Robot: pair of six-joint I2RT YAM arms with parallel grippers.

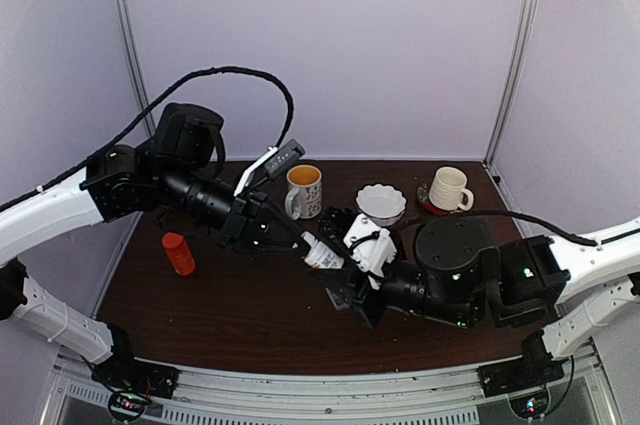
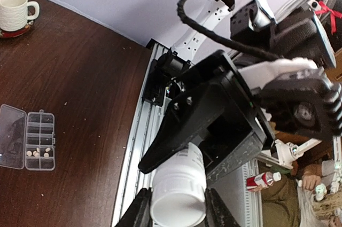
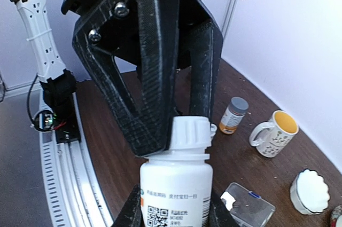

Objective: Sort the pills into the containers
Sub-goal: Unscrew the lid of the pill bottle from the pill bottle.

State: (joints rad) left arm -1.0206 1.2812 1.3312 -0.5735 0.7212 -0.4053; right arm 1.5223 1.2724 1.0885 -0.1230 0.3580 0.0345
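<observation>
A white bottle (image 1: 322,253) hangs above the table between both arms. My right gripper (image 3: 173,211) is shut on its labelled body (image 3: 175,184). My left gripper (image 2: 178,205) is shut on its ribbed white cap (image 3: 189,133), seen end-on in the left wrist view (image 2: 179,200). The clear pill box (image 2: 40,140) lies flat on the table with its lid (image 2: 12,136) folded open. A few pale pills (image 2: 37,153) sit in its compartments. The box also shows at the lower edge of the right wrist view (image 3: 248,205).
A red bottle (image 1: 180,253) stands at the left of the table. A yellow-lined mug (image 1: 303,190), a white fluted bowl (image 1: 381,202) and a white mug on a coaster (image 1: 448,188) line the back. The metal rail (image 2: 136,131) borders the near edge.
</observation>
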